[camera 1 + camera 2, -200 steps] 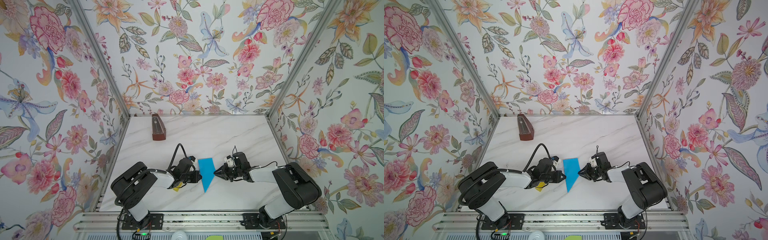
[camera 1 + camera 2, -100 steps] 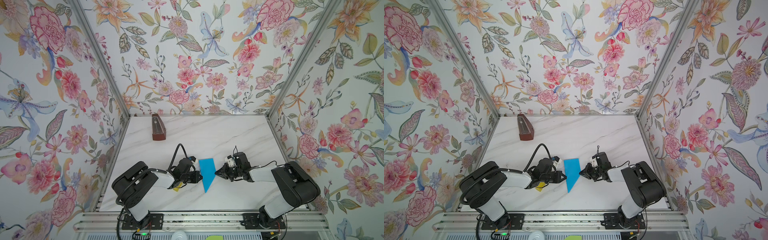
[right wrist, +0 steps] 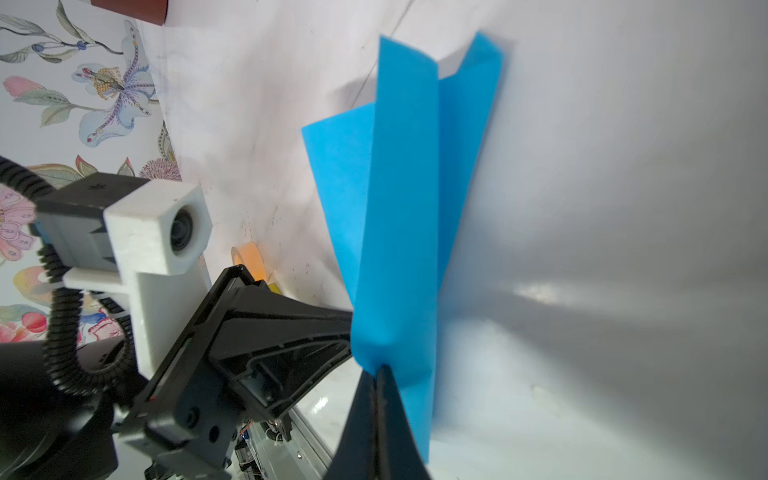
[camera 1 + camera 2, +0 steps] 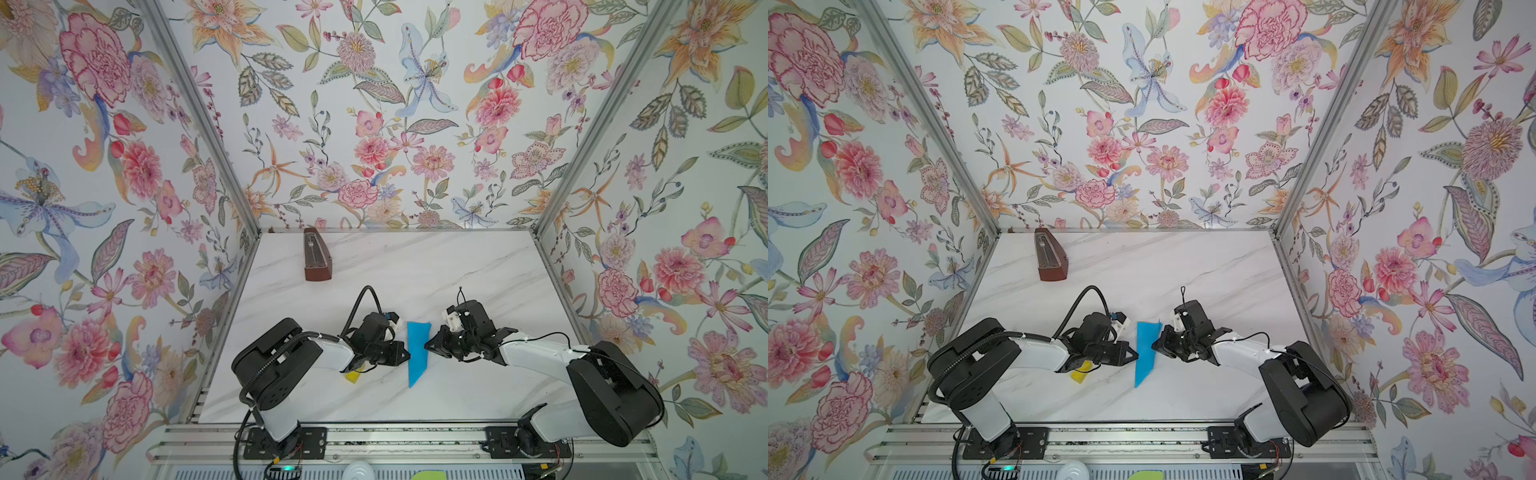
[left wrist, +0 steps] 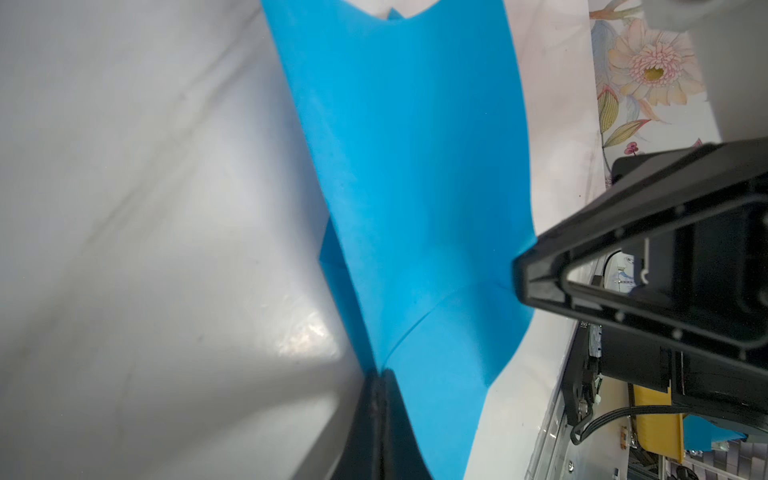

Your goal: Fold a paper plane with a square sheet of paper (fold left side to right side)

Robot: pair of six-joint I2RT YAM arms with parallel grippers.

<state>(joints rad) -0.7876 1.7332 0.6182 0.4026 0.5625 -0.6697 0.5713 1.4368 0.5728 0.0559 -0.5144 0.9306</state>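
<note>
Pinching opposite edges of the paper plane [image 4: 417, 349], left gripper [image 4: 406, 355] and right gripper [image 4: 427, 345] sit clamped tight on it. Best moved evenly; thin paper could tear.

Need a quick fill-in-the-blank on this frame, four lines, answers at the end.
The left gripper and right gripper are each ___ on the paper plane.
The paper plane is ___ in colour.
The small block near the left gripper is ___.
The wooden metronome is ___.
Missing words: shut; blue; yellow; brown.
</note>
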